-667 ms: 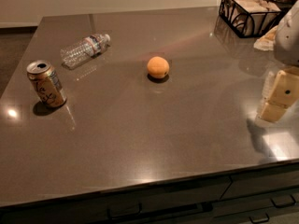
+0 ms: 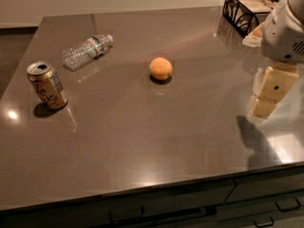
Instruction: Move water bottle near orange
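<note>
I can read nothing for certain here. The can (image 2: 46, 85) on the table (image 2: 156, 141) carries dark looping script I can't make out. The bottle (image 2: 87, 50) shows only a coloured label band. My tool (image 2: 266, 99) hangs over the table's right side.

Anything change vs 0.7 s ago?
The gripper, over the right side of the table, shifted slightly left, toward the middle. Nothing was taken hold of or let go. The water bottle, lying on its side, the orange and the soda can stayed where they were.
</note>
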{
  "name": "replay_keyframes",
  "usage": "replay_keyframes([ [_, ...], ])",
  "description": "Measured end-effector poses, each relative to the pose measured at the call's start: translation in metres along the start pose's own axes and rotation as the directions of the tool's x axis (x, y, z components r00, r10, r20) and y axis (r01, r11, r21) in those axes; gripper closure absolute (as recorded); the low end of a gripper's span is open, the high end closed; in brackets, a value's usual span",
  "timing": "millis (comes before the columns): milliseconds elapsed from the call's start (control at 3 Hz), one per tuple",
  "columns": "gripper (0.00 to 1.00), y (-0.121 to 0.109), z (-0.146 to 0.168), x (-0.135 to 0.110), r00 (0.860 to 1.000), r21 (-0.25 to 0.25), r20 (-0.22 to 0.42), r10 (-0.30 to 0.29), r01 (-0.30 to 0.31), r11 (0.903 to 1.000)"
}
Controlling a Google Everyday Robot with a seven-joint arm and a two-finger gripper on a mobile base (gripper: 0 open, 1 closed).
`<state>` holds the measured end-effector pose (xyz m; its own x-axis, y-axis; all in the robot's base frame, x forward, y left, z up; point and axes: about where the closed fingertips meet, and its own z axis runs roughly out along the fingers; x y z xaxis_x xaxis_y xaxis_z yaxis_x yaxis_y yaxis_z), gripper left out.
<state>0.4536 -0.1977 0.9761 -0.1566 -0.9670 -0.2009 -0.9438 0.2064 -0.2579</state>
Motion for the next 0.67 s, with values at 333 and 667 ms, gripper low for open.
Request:
replay_keyframes([
  [333, 0.00, -0.026, 0.017, -0.037, 0.996, 0.000, 0.039, -0.078, 0.078, 0.9970],
  [667, 0.00, -0.058, 0.042, -0.073, 0.986, -0.010, 0.082, -0.148, 0.149, 0.9887],
])
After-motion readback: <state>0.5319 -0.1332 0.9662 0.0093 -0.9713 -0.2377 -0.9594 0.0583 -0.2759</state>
